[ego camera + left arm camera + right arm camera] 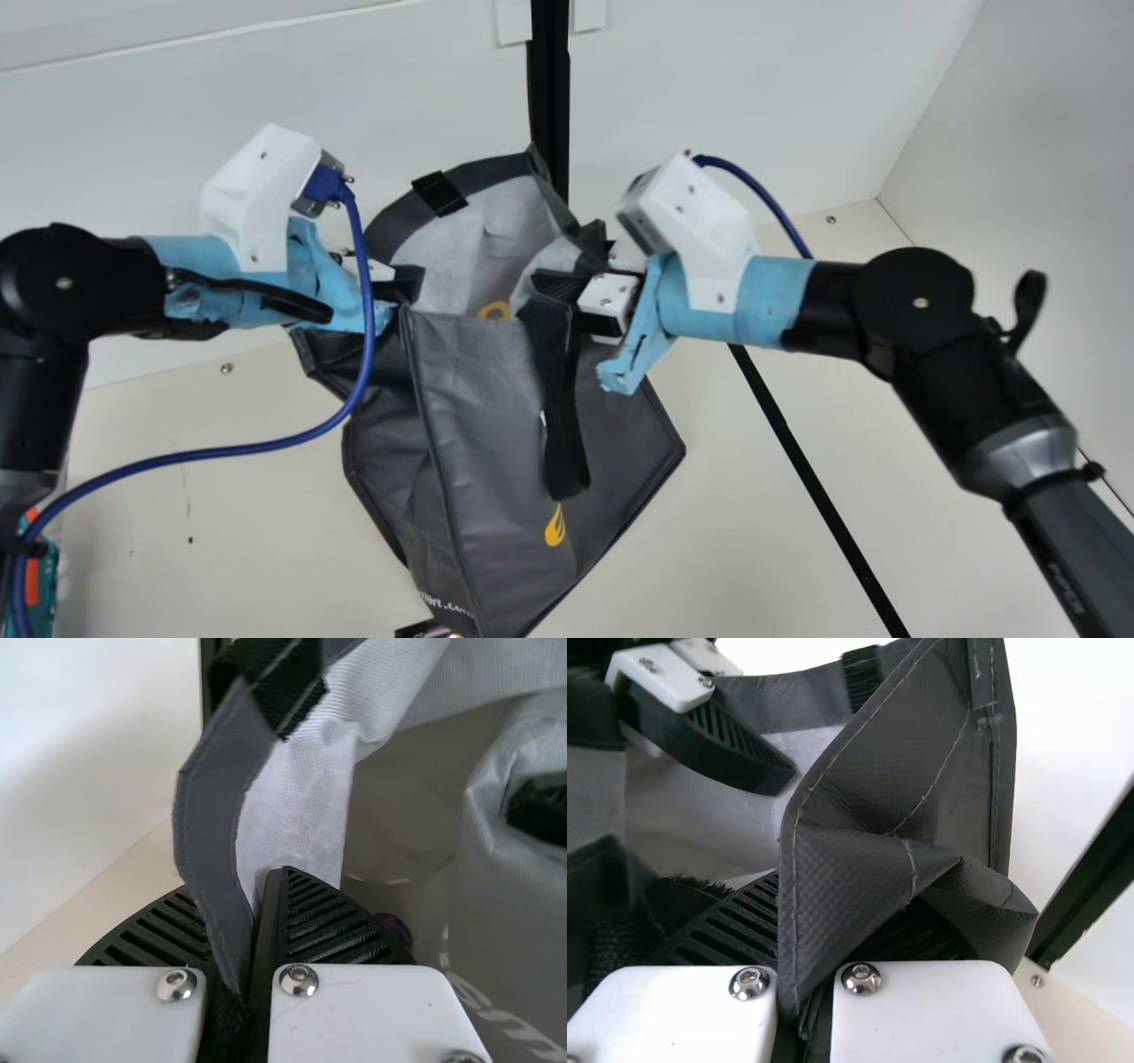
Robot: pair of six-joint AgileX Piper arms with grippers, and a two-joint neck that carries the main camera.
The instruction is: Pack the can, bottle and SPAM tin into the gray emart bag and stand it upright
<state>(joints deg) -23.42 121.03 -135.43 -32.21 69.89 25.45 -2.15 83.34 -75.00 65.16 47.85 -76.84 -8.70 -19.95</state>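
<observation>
The gray emart bag (478,416) hangs tilted between both arms, its mouth open and its pale lining showing. At the left of its mouth, my left gripper (409,285) is shut on the rim; in the left wrist view a gray edge strip runs between the fingers of the left gripper (267,886). My right gripper (574,297) pinches the opposite rim near a black strap. Folded bag cloth (859,877) partly covers the right gripper (788,904) in the right wrist view. A small dark round thing (394,928) shows low within the bag; I cannot tell what it is.
A dark object (425,630) peeks out below the bag at the bottom edge. A teal and orange item (40,571) lies at the far left on the cream table (221,496). White walls and a black post (550,97) stand behind the bag.
</observation>
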